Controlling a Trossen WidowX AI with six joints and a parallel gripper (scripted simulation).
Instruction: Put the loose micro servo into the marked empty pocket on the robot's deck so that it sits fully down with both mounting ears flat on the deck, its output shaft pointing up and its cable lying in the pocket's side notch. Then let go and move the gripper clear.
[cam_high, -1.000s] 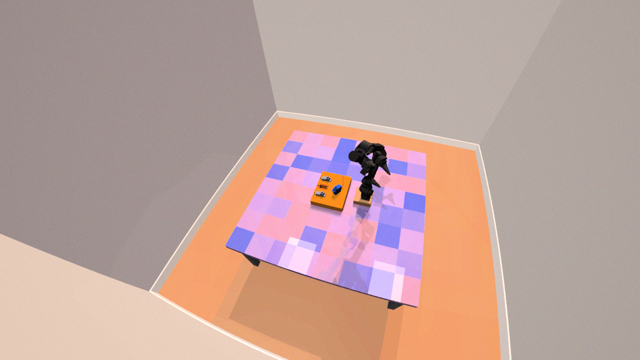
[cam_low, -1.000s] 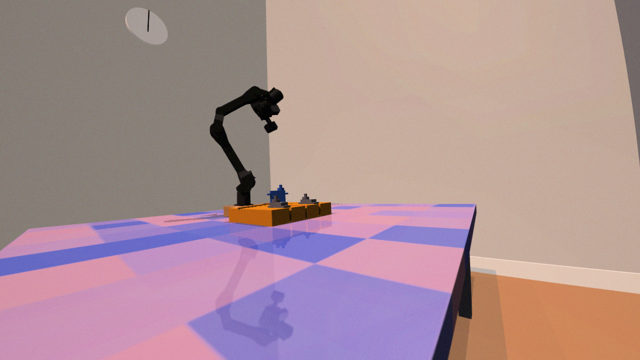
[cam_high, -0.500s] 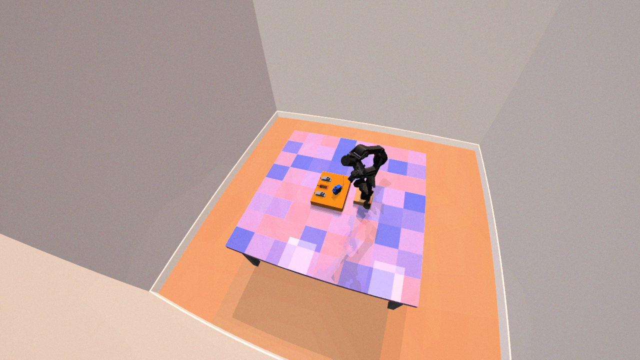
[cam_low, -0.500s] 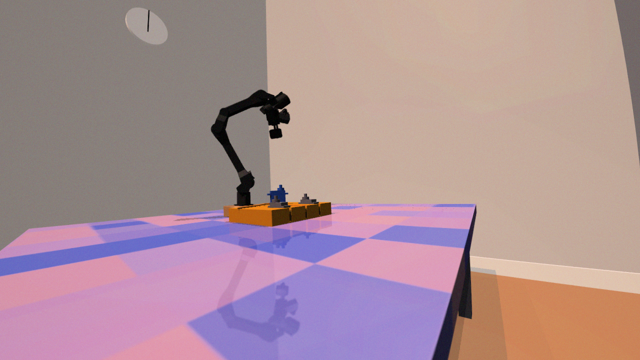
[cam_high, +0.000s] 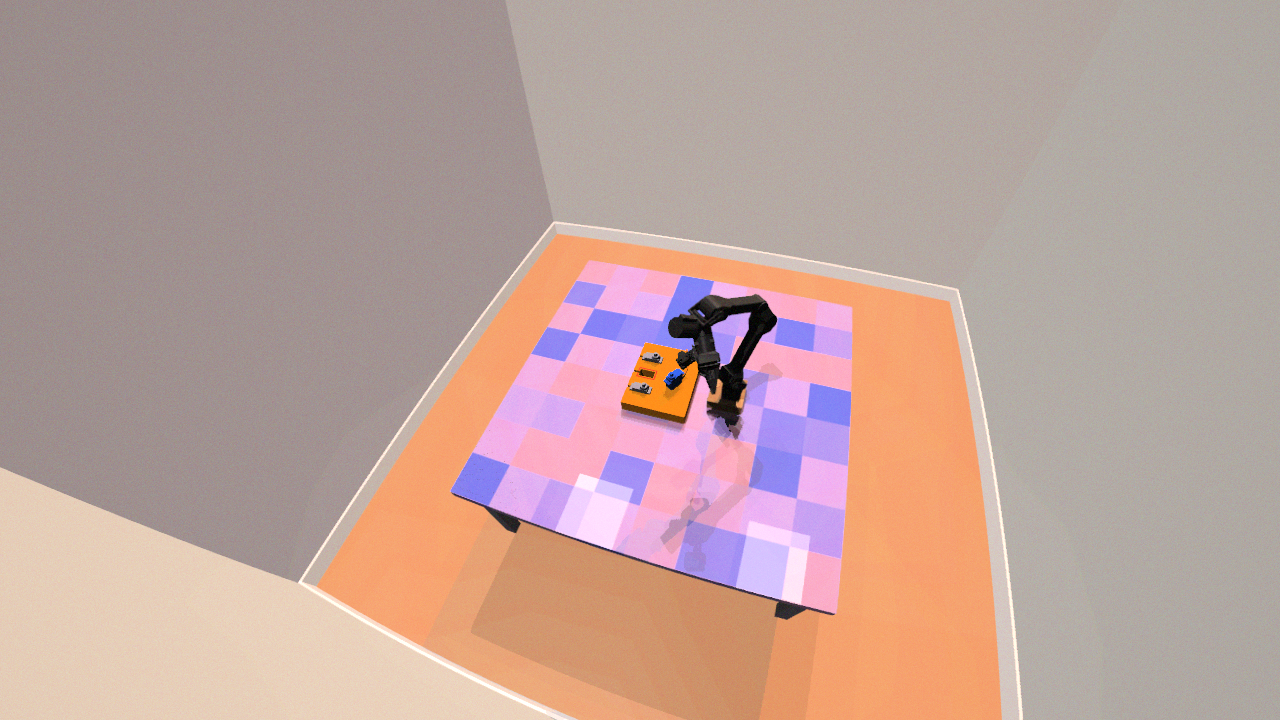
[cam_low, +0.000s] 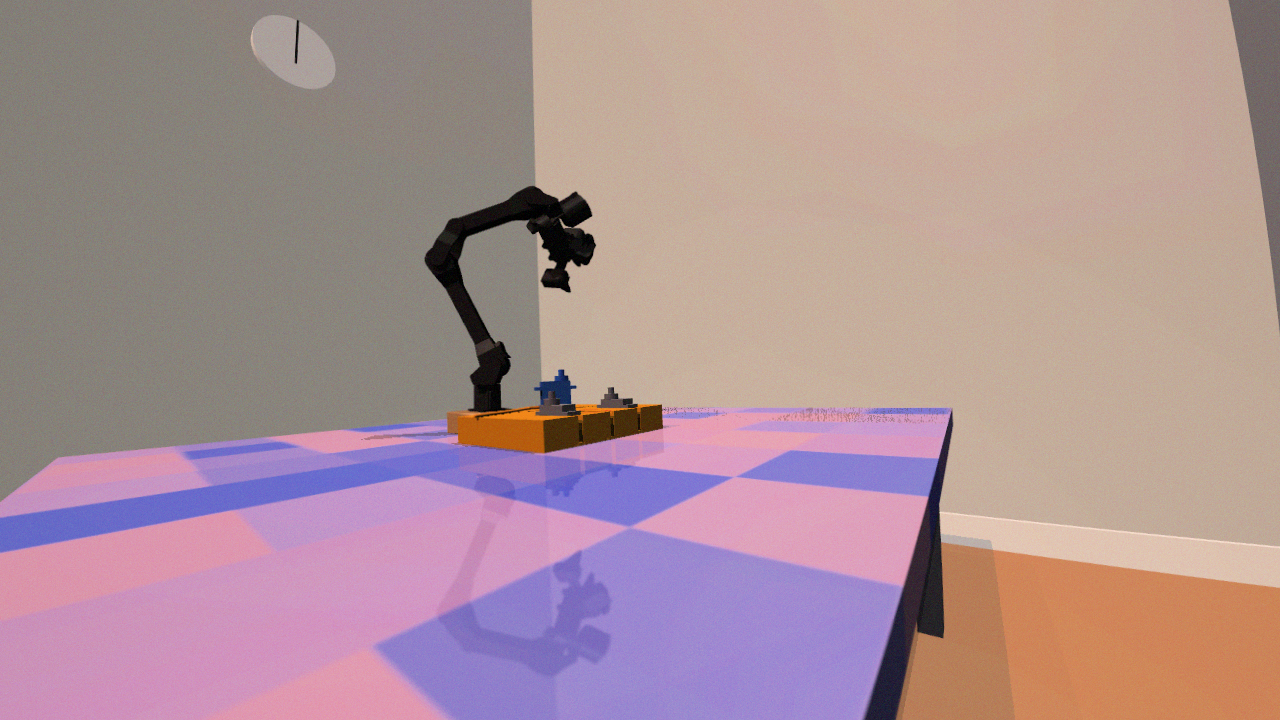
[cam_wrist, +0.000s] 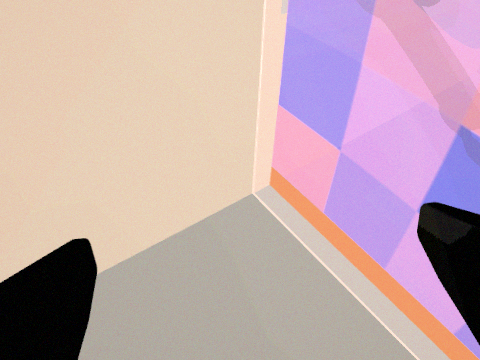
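The loose blue micro servo (cam_high: 674, 377) (cam_low: 556, 391) stands on top of the orange deck (cam_high: 652, 412) (cam_low: 501, 431), outside the pocket, with its shaft end up and its ears raised above the deck. Its cable cannot be made out clearly. The marked pocket (cam_high: 646, 373) is empty, between two grey servos, with a red outline. My gripper (cam_high: 699, 372) (cam_low: 571, 267) (cam_wrist: 260, 238) is open and empty, well above the deck and tilted. The wrist view shows both fingers wide apart, with no servo or deck in sight.
Two grey servos (cam_high: 652, 357) (cam_high: 640, 387) sit in the deck on either side of the pocket; they also show in the exterior view (cam_low: 555, 409) (cam_low: 614, 402). The arm's base (cam_high: 725, 394) (cam_low: 486, 396) stands beside the deck on the checkered table (cam_high: 546, 438) (cam_low: 313, 573).
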